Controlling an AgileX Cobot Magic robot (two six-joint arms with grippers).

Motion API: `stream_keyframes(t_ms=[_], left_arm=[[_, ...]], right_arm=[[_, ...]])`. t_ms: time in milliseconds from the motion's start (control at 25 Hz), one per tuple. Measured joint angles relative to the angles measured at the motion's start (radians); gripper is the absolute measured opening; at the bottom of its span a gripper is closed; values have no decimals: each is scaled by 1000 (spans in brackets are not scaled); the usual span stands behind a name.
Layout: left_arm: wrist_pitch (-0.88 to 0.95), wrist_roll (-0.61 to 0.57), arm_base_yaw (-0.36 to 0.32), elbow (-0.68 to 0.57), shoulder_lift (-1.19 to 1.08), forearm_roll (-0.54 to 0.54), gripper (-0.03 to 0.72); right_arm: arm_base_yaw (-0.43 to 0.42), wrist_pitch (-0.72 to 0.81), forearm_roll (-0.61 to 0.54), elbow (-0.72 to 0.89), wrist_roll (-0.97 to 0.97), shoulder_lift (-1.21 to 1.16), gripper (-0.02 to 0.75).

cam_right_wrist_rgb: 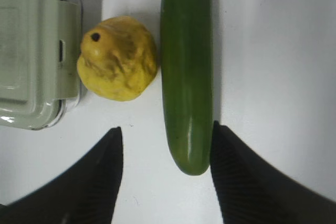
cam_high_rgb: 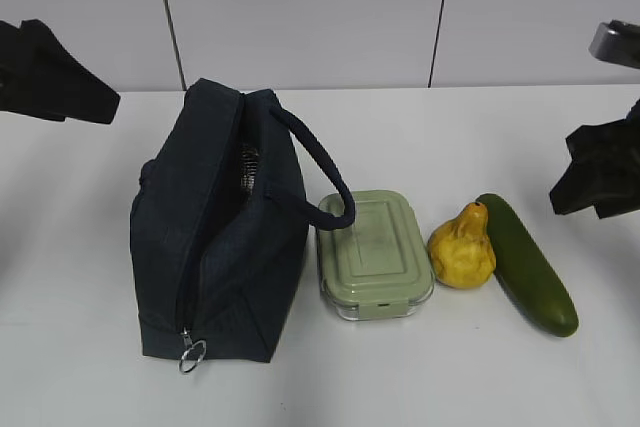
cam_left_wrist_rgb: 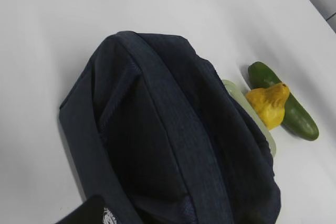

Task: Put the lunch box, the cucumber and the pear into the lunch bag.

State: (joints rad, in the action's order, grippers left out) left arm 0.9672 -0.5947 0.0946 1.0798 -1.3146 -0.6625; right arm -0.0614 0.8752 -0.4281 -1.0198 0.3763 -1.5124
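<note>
Right gripper (cam_right_wrist_rgb: 165, 145) hovers with its ribbed black fingers (cam_right_wrist_rgb: 239, 177) spread wide around the near end of the smooth dark cucumber (cam_right_wrist_rgb: 187, 72). Leftward from it: lumpy yellow pear (cam_right_wrist_rgb: 118, 59), ridged sage-lidded lunch box (cam_right_wrist_rgb: 31, 51), boxy navy fabric lunch bag (cam_high_rgb: 215, 237). The left gripper is part open.

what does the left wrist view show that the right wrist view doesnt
Only the left wrist view shows the lunch bag, filling most of the frame. Only the right wrist view shows the right claw, its open fingers either side of the cucumber's near end. Both show the cucumber, the pear and part of the lunch box on the white table.
</note>
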Motion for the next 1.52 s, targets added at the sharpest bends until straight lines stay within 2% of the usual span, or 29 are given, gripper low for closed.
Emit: stream_keyframes(t_ms=[120,280,760,1160,1520], left_arm=[[1,0,0,0,0,1,455],[1,0,0,0,0,2,455],[-14,0,0,0,0,5,455],[-16,0,0,0,0,5,455],[-24,0,0,0,0,8,449]], right_arm=[[-60,30,-78,-6,110,-76,442],[-71,62,-111,-36,237,-151,501],[-72,42,-111,-39,383,-248,515],[-72,31,-122,-42,412,-325,518],[-72,31,-128,-42,414,-365,552]])
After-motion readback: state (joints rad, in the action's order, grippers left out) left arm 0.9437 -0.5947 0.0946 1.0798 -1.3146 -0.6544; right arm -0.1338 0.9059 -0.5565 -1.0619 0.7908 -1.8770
